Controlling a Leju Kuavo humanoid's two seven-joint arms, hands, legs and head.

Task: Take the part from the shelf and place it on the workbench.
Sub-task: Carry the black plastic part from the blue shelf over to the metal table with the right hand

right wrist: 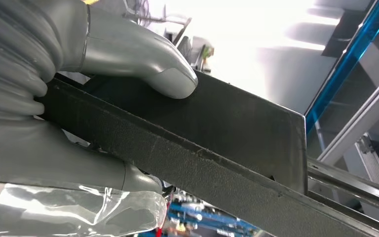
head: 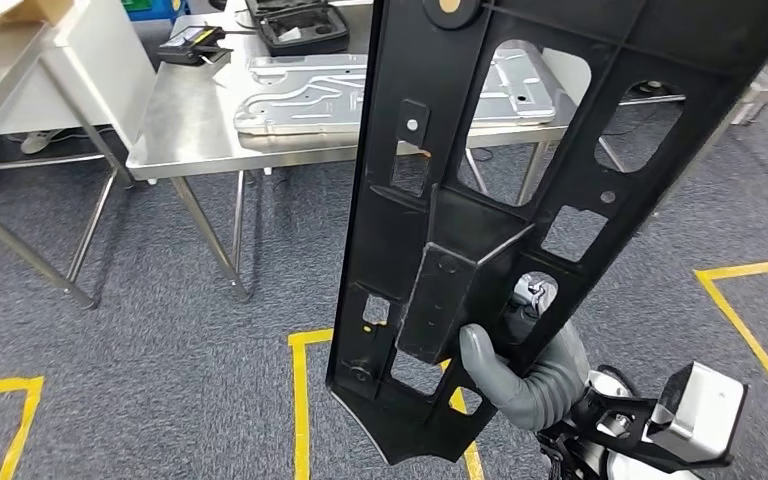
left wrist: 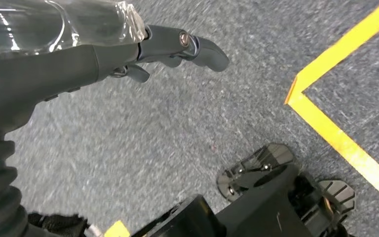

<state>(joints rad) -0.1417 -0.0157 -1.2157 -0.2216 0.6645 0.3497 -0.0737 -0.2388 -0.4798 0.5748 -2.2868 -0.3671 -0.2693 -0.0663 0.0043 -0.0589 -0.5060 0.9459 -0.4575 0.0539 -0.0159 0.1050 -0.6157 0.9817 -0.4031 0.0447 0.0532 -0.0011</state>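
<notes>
Right hand (head: 520, 365) grips black part (head: 480, 210) upright; left hand (left wrist: 177, 47) hangs holding nothing. Approach workbench (head: 190, 130) near edge, lower flat beside metal panel (head: 360, 90)

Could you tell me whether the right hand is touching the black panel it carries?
Touching. In the right wrist view the right hand presses its thumb onto the black panel, fingers wrapped beneath.

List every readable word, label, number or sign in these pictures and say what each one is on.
No text can be read anywhere.
Large black plastic panel held by the right hand: holes only, no lettering.
Small dark device on the steel workbench: any marking too small to read.
</notes>
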